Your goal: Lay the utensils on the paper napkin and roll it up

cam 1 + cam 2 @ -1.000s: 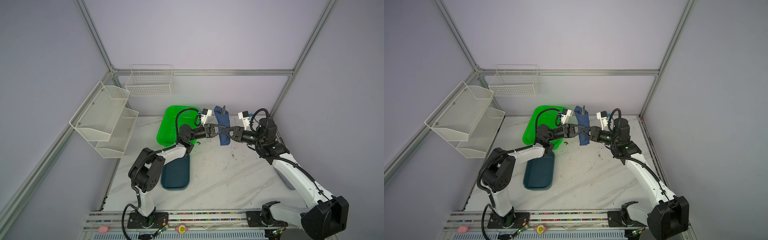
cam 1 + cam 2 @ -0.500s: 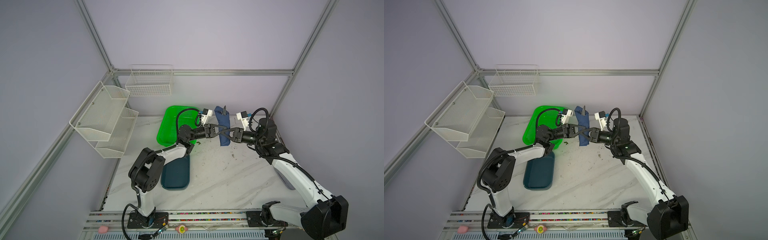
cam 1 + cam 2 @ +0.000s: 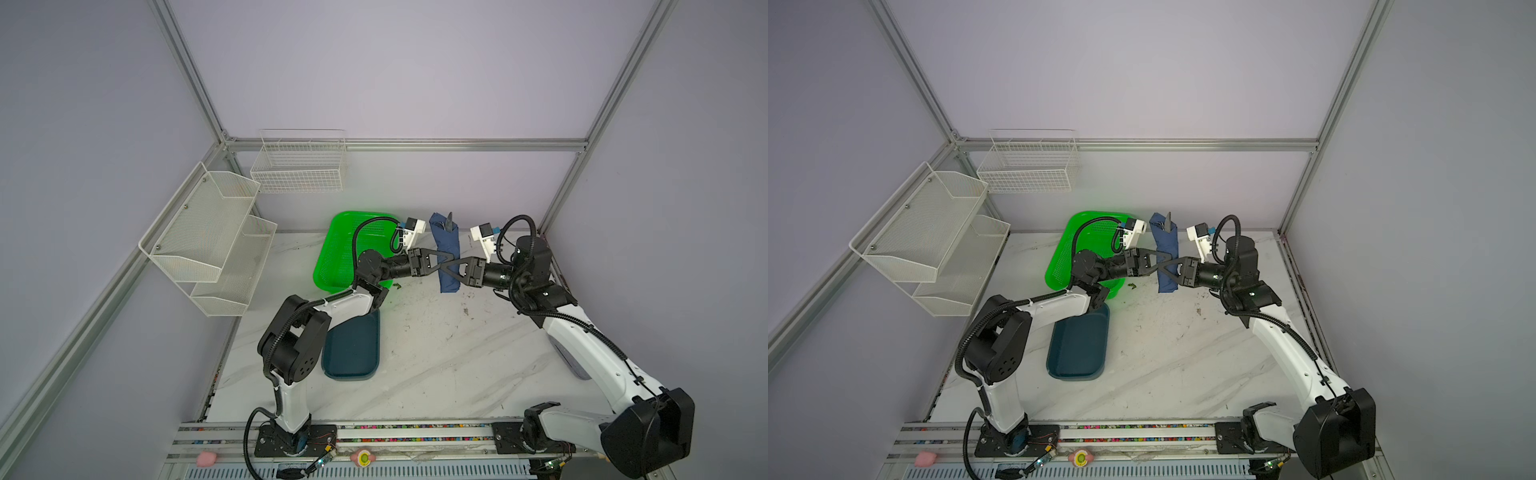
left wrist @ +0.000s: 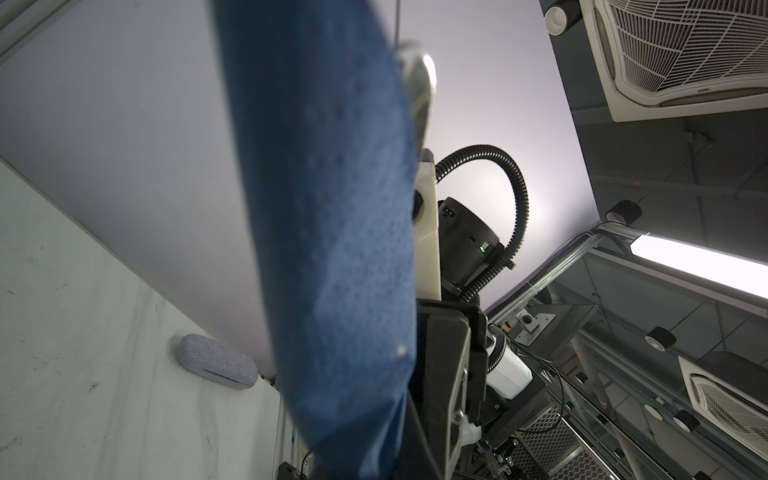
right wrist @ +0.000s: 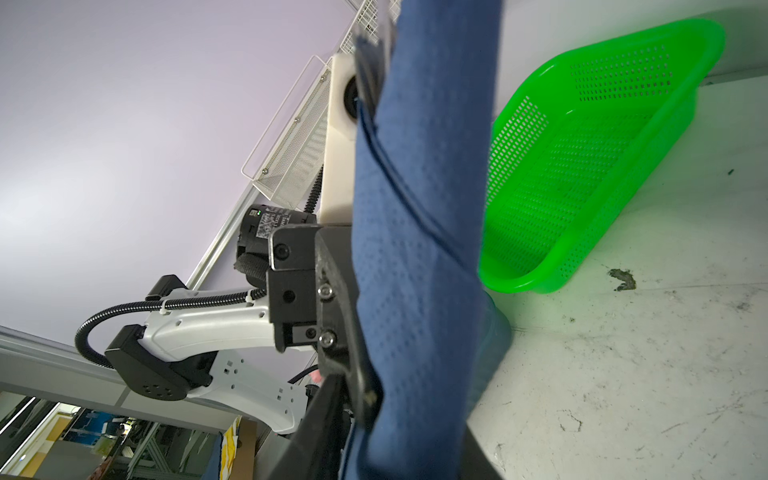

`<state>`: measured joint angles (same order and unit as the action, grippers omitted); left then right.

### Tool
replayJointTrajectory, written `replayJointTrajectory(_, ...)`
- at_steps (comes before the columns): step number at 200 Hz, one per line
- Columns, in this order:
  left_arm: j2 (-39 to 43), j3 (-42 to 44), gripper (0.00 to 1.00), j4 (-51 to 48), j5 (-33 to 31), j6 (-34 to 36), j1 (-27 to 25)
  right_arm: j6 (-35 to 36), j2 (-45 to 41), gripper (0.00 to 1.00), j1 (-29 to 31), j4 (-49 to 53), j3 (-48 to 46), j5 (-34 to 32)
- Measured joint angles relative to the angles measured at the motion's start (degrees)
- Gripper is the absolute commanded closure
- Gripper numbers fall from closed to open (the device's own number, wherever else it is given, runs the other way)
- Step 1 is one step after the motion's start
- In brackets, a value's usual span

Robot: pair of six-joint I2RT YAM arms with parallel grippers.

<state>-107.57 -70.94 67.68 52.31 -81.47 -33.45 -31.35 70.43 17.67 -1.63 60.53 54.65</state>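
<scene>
The paper napkin (image 3: 445, 249) (image 3: 1165, 253) is a dark navy roll, held upright in the air above the back of the table. A silver tip of the utensils (image 3: 450, 219) (image 3: 1168, 221) sticks out of its top end; the rest is hidden inside. My left gripper (image 3: 443, 259) (image 3: 1163, 258) is shut on the roll's lower half from the left. From the other side my right gripper (image 3: 449, 270) (image 3: 1168, 270) is partly open around the same part. Up close, the roll (image 4: 332, 249) (image 5: 415, 249) fills each wrist view, with a shiny utensil end (image 4: 419, 83) beside it.
A green mesh basket (image 3: 345, 249) (image 5: 582, 166) leans at the back left. The dark teal tray (image 3: 351, 349) (image 3: 1077, 349) lies by the left arm. White wire shelves (image 3: 208, 237) and a wire basket (image 3: 299, 166) hang on the walls. A grey oval object (image 4: 216, 368) sits at the right wall.
The right gripper has edged slightly toward the left one. The roll stays upright in the same spot between both grippers.
</scene>
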Motion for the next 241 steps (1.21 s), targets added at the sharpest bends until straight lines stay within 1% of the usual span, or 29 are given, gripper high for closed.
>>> replayJointTrajectory(18,0.0,0.0,0.94,0.1,0.0,0.0,0.0,0.0,0.0,0.68,0.0,0.0,0.0,0.2)
replayJointTrajectory(32,0.0,0.0,0.94,0.1,0.1,0.0,0.0,0.2,0.0,0.64,0.0,0.0,0.0,0.3)
replayJointTrajectory(68,0.0,0.0,0.94,0.1,0.0,0.0,0.0,1.2,0.0,0.64,0.0,0.6,0.0,1.1)
replayJointTrajectory(83,0.0,0.0,0.94,0.2,0.1,0.0,0.0,1.6,0.0,0.70,0.0,0.8,0.0,1.5)
replayJointTrajectory(114,0.0,0.0,0.93,0.4,0.0,0.0,0.1,2.1,0.0,0.71,-0.2,1.2,0.0,1.9)
replayJointTrajectory(145,0.0,0.0,0.88,0.4,0.0,0.0,0.1,2.5,0.1,0.77,-0.2,2.0,0.0,1.8)
replayJointTrajectory(178,0.0,0.0,0.83,0.4,-0.1,0.0,0.1,2.5,0.3,0.79,-0.2,2.2,0.0,1.8)
replayJointTrajectory(202,0.0,0.0,0.74,0.4,-0.3,0.1,0.0,2.5,0.5,0.81,-0.1,2.3,0.0,1.7)
replayJointTrajectory(215,0.0,0.0,0.72,0.4,-0.5,0.2,0.0,2.5,0.5,0.81,-0.1,2.3,0.0,1.5)
replayJointTrajectory(231,0.0,0.0,0.65,0.2,-0.7,0.7,0.0,2.5,0.5,0.82,-0.1,2.4,0.0,1.1)
replayJointTrajectory(241,0.0,0.0,0.63,-0.1,-0.9,1.3,0.0,2.5,0.5,0.82,-0.1,2.5,0.0,0.6)
